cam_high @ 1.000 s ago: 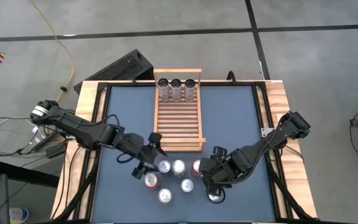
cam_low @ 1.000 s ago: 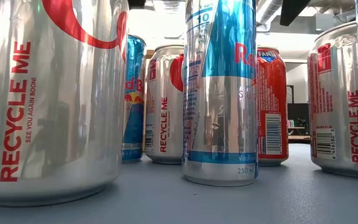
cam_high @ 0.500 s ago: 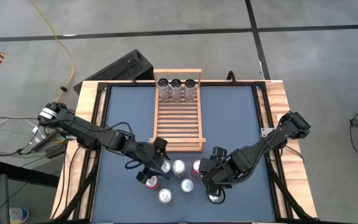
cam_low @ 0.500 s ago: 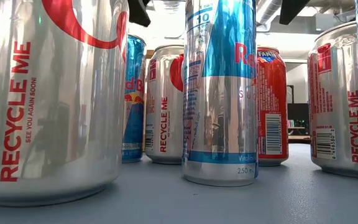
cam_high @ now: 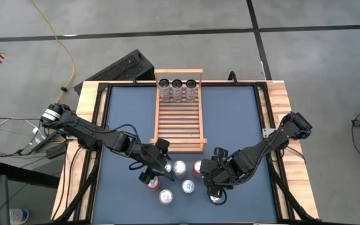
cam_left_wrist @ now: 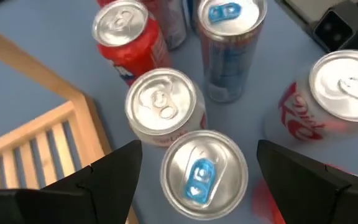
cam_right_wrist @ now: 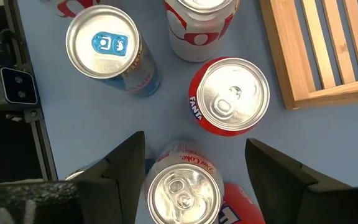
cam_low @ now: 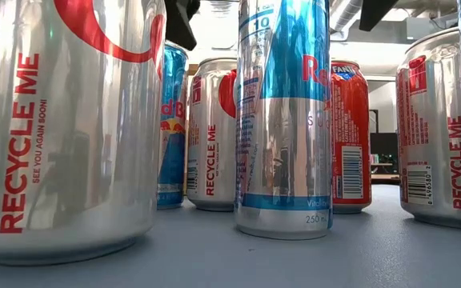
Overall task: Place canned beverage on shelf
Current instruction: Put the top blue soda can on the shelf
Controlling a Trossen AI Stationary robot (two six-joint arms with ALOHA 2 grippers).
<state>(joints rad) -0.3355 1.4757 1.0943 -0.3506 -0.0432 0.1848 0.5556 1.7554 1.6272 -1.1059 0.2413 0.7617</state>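
Observation:
The light-wood slatted shelf [cam_high: 179, 119] lies at the table's far middle, with three cans [cam_high: 178, 88] standing at its far end. Several more cans stand upright on the blue mat near the front. My left gripper [cam_high: 159, 164] is open above a silver can with a blue tab [cam_left_wrist: 202, 172]; its fingers stand on either side of the can's top without touching. My right gripper [cam_high: 214, 180] is open over a Coke can [cam_right_wrist: 183, 190], one finger on each side and apart from it. The left gripper's finger shows at the top of the low view [cam_low: 181, 20].
Around the blue-tab can stand a silver can [cam_left_wrist: 164, 104], a red Fanta can [cam_left_wrist: 127, 32], a tall blue can [cam_left_wrist: 230, 37] and a Diet Coke can [cam_left_wrist: 344, 87]. A Fanta can [cam_right_wrist: 231, 94] stands by the shelf's near rail [cam_right_wrist: 291, 74]. Another can [cam_high: 216, 199] stands near the front edge.
My left gripper has gone down over the cluster of cans. The cans have stayed in place.

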